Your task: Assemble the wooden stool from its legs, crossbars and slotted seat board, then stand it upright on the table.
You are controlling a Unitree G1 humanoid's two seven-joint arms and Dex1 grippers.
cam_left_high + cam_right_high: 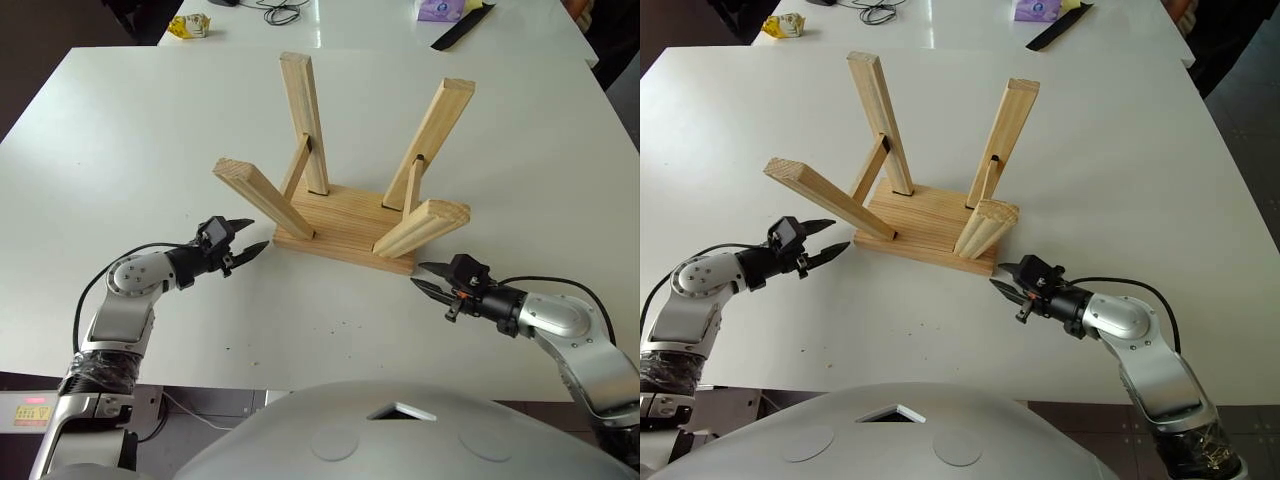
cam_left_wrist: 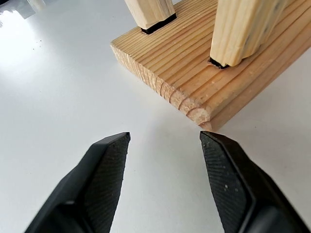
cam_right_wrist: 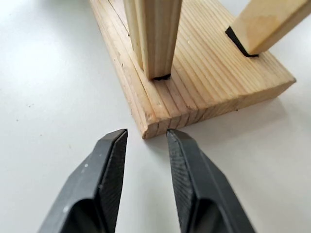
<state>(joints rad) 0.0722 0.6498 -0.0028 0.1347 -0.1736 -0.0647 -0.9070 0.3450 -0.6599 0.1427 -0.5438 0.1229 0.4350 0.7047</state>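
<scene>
- On the white table [image 1: 120, 130], near its middle, the wooden stool [image 1: 350, 200] lay upside down, with the slotted seat board [image 1: 345, 228] flat on the surface.
- Four legs [image 1: 305, 120] stood up out of the board's slots and splayed outward. A thin crossbar [image 1: 297, 170] joined the left pair, and another joined the right pair.
- The left pincer [image 1: 256, 234] sat low just beside the board's near-left corner, released and empty, with its fingers spread wide.
- The right pincer [image 1: 419, 275] sat just beside the near-right corner, also released and empty. Its gap was narrower and faced the corner edge.
- Assembly looked finished, so the step in hand was probably the last one, turning the stool over onto its feet.
- The next move would call for both pincers to take firm hold on opposite sides, on the board's edge or a leg. They would then need to lift and turn together so no leg worked loose from its slot.
</scene>
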